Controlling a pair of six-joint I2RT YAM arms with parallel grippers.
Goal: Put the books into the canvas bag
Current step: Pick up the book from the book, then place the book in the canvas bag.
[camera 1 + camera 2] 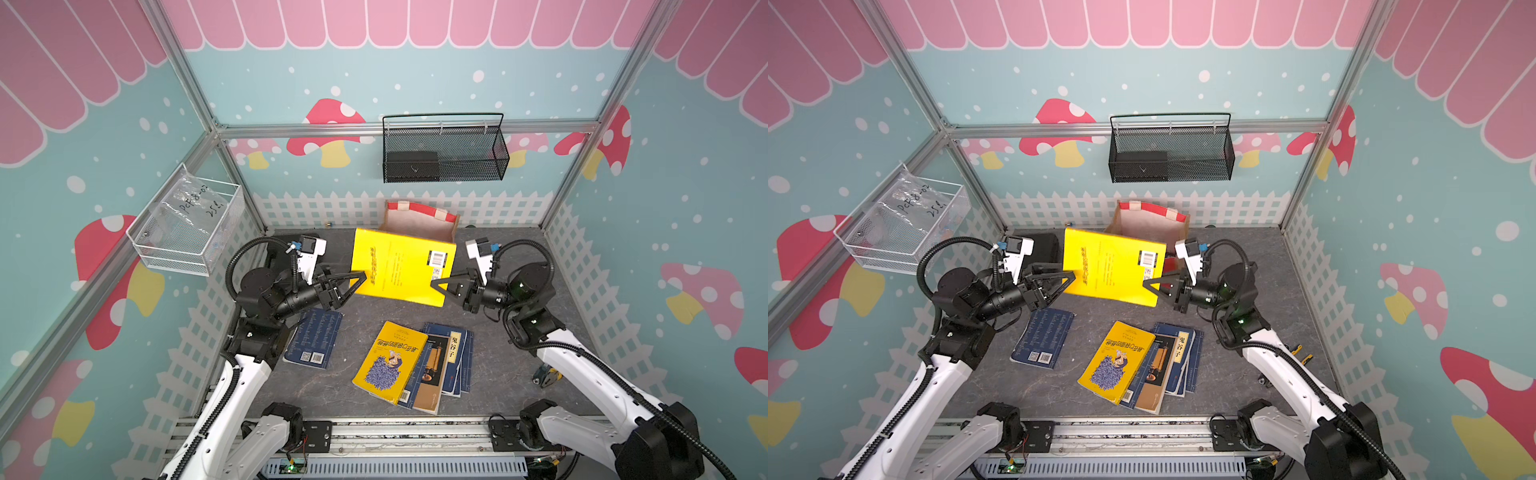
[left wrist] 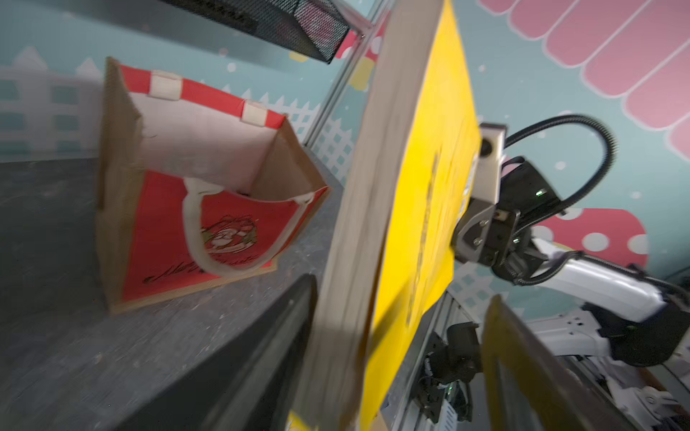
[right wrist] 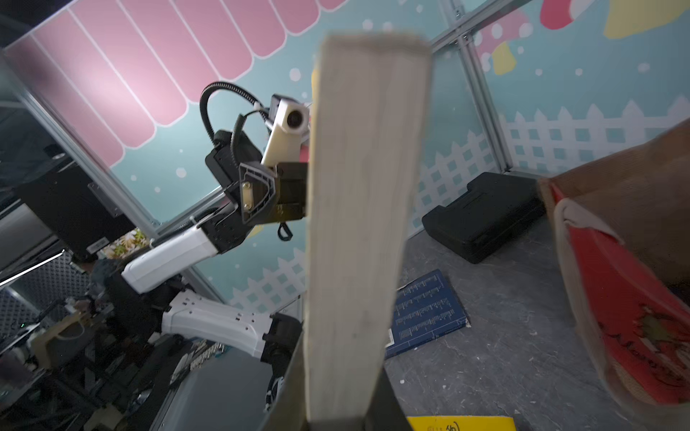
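Observation:
A thick yellow book [image 1: 399, 266] [image 1: 1113, 266] hangs in the air in front of the canvas bag [image 1: 419, 224] [image 2: 209, 186], a red and tan tote that stands open at the back. My right gripper [image 1: 438, 291] [image 3: 341, 384] is shut on the book's right edge; its page edge [image 3: 358, 224] runs up between the jaws. My left gripper [image 1: 355, 286] [image 2: 401, 291] is open, its fingers spread around the book's left edge [image 2: 422, 186]. On the table lie a dark blue book [image 1: 313, 340] [image 3: 425, 309] and a pile topped by a yellow book [image 1: 390, 361] and a black-and-tan one [image 1: 436, 365].
A black mesh basket [image 1: 444, 153] hangs on the back wall and a white wire basket [image 1: 187, 232] on the left wall. A black plastic case [image 3: 481, 216] lies at the back left behind my left arm. A small tool [image 1: 548, 376] lies by the right wall.

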